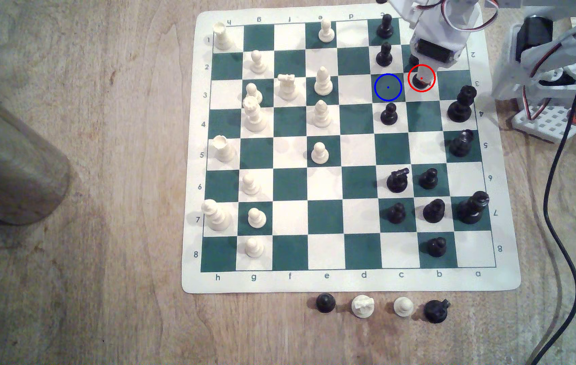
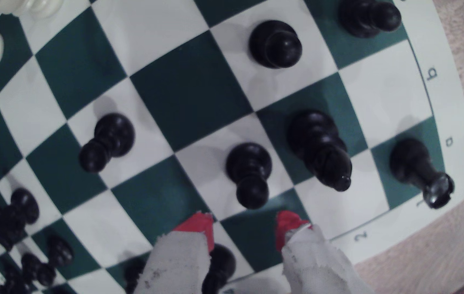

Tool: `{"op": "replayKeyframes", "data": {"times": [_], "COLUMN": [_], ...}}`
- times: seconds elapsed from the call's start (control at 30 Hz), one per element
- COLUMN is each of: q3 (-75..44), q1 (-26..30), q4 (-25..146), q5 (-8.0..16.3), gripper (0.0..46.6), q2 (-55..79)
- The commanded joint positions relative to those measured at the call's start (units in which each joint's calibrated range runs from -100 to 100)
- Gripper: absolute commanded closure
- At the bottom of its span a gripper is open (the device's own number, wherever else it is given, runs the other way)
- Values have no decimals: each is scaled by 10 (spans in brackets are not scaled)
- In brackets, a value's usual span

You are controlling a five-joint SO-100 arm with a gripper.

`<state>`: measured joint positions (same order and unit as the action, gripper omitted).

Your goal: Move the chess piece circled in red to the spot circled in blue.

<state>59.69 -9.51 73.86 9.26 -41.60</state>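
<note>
Seen in the exterior view: an end effector lowered from the board's 1 o'clock corner, straight onto the ringed pawn on its white square. Half open and closing, to judge by the wrist view, with a red-tipped finger on either side and just short of the ball head; gripping nothing yet. Probably opened that far to straddle the head and close on the narrow neck.

Bound for the spot, the bare dark green square with the blue ring, touching the ringed pawn's square at 9 o'clock in the exterior view.

Tight quarters there. Hemmed by a neighbour pawn at the spot's 12 o'clock and a second neighbour pawn at its 6 o'clock, each one square off. Crowded too by a tall bishop just beside the ringed pawn, under the arm. Open room only along the row, so likely best lifted clear and carried straight toward 9 o'clock. Board margin and desk well apart from that path; no edge to worry about.
</note>
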Motion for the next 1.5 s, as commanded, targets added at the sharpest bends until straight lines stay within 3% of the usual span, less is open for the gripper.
{"op": "replayKeyframes", "data": {"times": [0.0, 0.93, 1.03, 1.17, 1.47], "q3": [-11, -21, -21, -21, -38], "q1": [6, 1, 1, 2, 6], "q4": [-7, -72, -71, -68, -21], "q5": [2, -1, -1, 0, 3], "gripper": [357, 373, 385, 464, 464], "q2": [13, 85, 84, 83, 14]}}
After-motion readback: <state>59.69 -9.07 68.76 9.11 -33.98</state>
